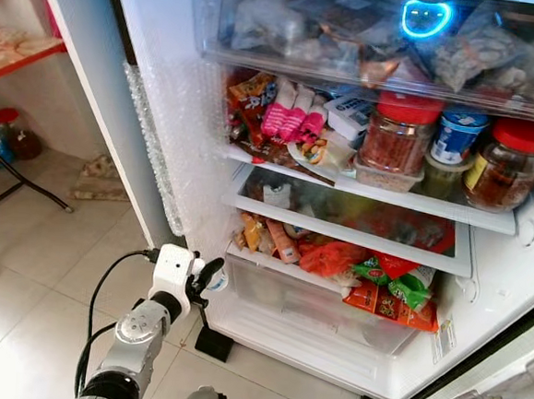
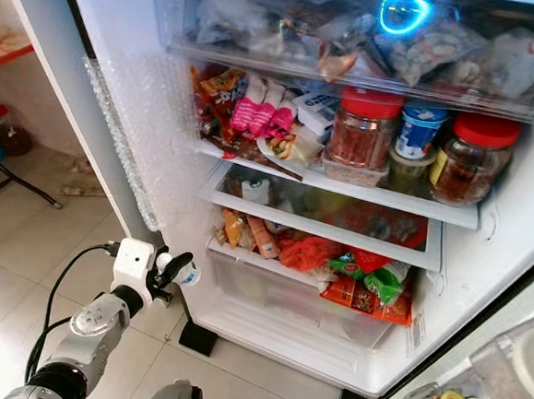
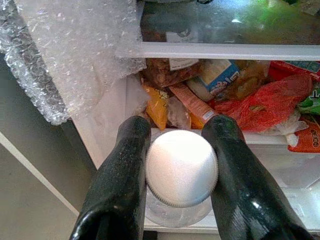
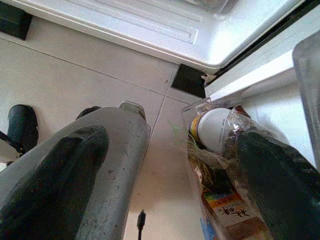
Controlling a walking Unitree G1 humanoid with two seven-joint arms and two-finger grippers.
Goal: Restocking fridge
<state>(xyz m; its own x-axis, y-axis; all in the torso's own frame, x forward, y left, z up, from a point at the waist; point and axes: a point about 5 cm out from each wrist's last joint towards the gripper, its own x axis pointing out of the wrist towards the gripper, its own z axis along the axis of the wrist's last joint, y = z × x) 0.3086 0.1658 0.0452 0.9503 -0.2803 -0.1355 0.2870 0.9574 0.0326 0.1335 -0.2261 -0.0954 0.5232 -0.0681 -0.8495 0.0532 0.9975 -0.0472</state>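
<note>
Left claw point(image 3: 181, 150) closed on a white-capped bottle point(image 3: 182, 167), held low, just outside the fridge's bottom drawer point(image 1: 305, 300). Risk: drawer shelf is crammed with packets point(image 1: 332, 257); pushing in could dislodge them. Left wrist view shows the cap pinched; eye views do too. Right claw point(image 4: 170, 150) spread apart near door-bin jar point(image 4: 210, 129).

Your left gripper point(image 2: 176, 271) holds a small bottle point(image 2: 187, 274) just outside the open fridge point(image 2: 238, 331), level with its clear bottom drawer point(image 2: 269, 292). Red-lidded jars point(image 2: 365, 129) stand on the shelf point(image 2: 387, 202) above. Tiled floor point(image 2: 21, 263) lies below.
</note>
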